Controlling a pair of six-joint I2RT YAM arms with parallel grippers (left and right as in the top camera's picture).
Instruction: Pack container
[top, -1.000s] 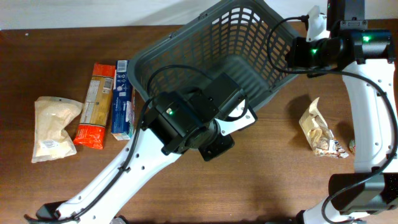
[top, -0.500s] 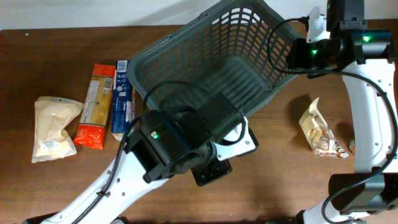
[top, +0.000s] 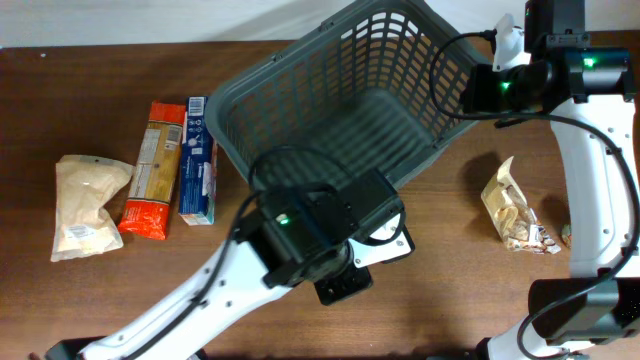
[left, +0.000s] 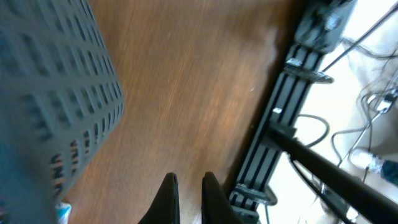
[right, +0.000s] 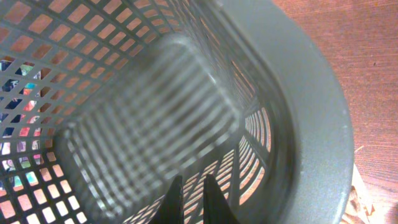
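The large dark grey basket (top: 345, 95) with lattice sides stands at the back middle of the table and looks empty. Its wall also shows at the left of the left wrist view (left: 56, 93). My left gripper (left: 186, 182) is shut and empty over bare wood, in front of the basket. My right gripper (right: 190, 185) is shut, with its fingertips pointing down into the basket (right: 143, 118) just inside its right rim. Nothing shows between the fingers.
Left of the basket lie a white bag (top: 85, 205), an orange-red packet (top: 152, 170) and a blue box (top: 197, 160). A crumpled snack bag (top: 515, 215) lies at the right. The left arm's body (top: 320, 235) covers the table in front of the basket.
My left arm has drawn back from the basket's front wall toward the table's front edge. The right arm and the basket have not moved.
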